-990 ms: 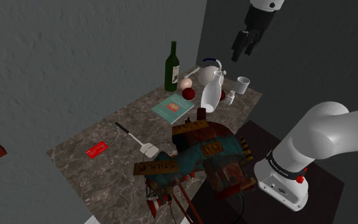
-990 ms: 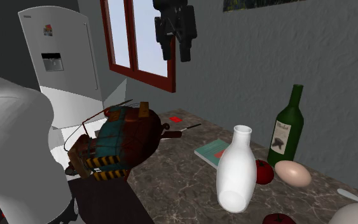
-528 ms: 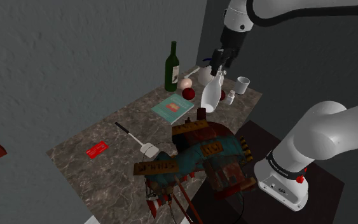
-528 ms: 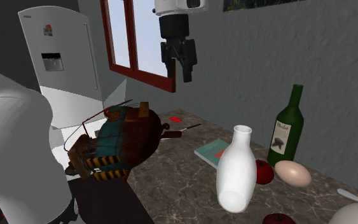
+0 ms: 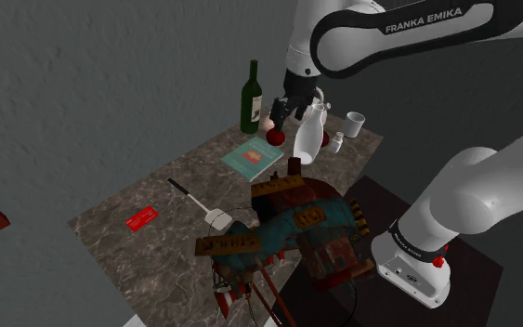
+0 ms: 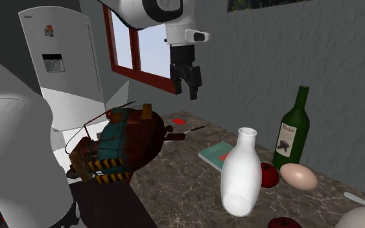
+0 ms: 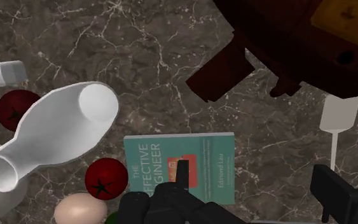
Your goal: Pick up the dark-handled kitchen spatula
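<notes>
Barely begun: we see the gripper (image 5: 287, 110) open, empty, over the teal book (image 7: 180, 167); the spatula (image 5: 194, 200) lies well aside, ungrasped.

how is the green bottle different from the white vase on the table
The tall dark green wine bottle carries a white label; the plain white bottle-shaped vase has none. The green bottle is slim with a long narrow neck; the white vase is broader with a wide open mouth. In the second exterior view the green bottle stands behind the white vase, closer to the wall. Both stand upright on the marbled tabletop.
</notes>
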Controlling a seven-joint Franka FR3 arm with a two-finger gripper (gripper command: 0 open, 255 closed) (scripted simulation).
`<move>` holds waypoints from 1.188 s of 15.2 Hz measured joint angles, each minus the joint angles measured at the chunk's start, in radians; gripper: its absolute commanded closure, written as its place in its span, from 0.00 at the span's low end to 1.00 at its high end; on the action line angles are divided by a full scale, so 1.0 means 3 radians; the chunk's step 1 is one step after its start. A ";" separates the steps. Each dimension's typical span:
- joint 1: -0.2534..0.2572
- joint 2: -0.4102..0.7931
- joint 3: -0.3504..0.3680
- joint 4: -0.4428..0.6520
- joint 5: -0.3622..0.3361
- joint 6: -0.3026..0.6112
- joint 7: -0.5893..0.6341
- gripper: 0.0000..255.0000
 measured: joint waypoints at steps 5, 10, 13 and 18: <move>0.0038 0.0545 0.0233 0.0125 -0.0067 0.0411 0.0265 0.00; 0.0070 0.1156 0.0428 0.0371 -0.0281 0.0746 0.0587 0.00; 0.0115 0.1531 0.0501 0.0553 -0.0476 0.0902 0.0806 0.00; 0.0276 0.2202 0.0515 0.0990 -0.0854 0.1056 0.1171 0.00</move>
